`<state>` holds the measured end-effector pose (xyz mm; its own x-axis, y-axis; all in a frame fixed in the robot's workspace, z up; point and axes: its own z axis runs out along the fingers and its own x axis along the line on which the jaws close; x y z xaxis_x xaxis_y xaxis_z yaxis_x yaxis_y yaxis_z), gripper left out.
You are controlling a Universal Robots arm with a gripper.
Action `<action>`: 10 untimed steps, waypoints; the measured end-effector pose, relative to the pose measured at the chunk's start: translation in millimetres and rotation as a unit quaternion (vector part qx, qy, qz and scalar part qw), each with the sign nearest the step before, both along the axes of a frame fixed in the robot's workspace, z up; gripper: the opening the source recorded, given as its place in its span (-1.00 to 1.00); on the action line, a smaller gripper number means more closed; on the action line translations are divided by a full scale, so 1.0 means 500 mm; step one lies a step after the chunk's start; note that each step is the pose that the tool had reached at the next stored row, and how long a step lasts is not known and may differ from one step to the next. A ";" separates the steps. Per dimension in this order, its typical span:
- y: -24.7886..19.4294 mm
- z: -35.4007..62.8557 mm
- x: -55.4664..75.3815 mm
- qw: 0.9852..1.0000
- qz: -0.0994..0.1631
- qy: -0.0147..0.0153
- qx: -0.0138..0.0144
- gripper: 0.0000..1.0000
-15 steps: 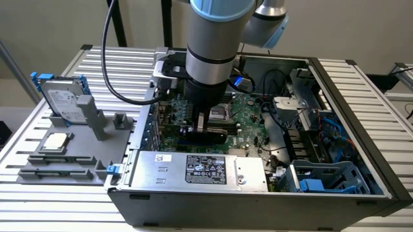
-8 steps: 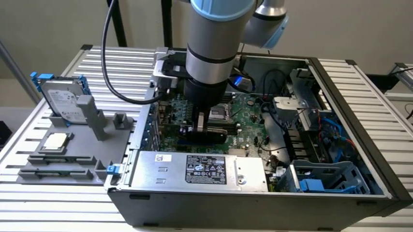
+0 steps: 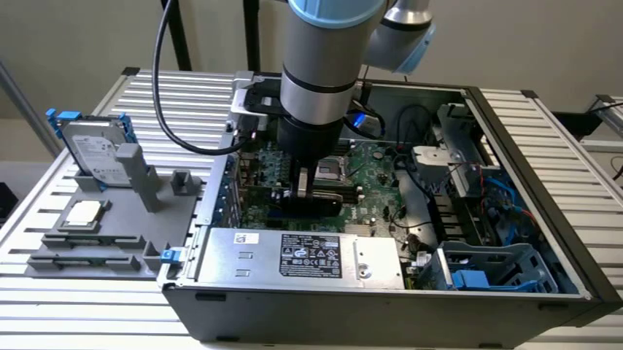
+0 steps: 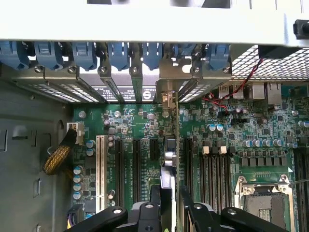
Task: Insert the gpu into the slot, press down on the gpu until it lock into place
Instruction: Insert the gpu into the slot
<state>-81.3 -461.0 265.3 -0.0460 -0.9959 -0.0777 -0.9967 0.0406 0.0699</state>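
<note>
My gripper (image 3: 306, 191) reaches down into the open computer case (image 3: 545, 284), over the green motherboard (image 3: 375, 171). It is shut on the gpu (image 3: 314, 206), a thin black card held between the fingers. In the wrist view the gpu (image 4: 168, 162) stands on edge among the expansion connectors. Its metal bracket (image 4: 166, 96) meets the rear wall of the case. My gripper (image 4: 169, 195) has one black finger on each side of the card. The slot is hidden beneath the card.
A silver power supply (image 3: 302, 255) sits just in front of the card. Black expansion connectors (image 4: 119, 166) and a white one (image 4: 100, 169) run beside it, with memory slots (image 4: 215, 169) and the CPU socket (image 4: 263, 200) on the other side. Blue latches (image 4: 116, 53) line the rear wall. A hard drive (image 3: 93, 149) rests outside the case.
</note>
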 end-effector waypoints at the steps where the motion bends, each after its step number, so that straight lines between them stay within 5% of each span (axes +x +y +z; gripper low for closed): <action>1: 0.0001 0.000 0.000 1.000 0.000 0.000 0.000 -0.47; 10: 0.0007 -0.004 0.000 1.000 0.001 0.004 0.000 -0.47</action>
<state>-81.3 -460.6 263.4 -0.0455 -0.9960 -0.0771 -0.9961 0.0394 0.0784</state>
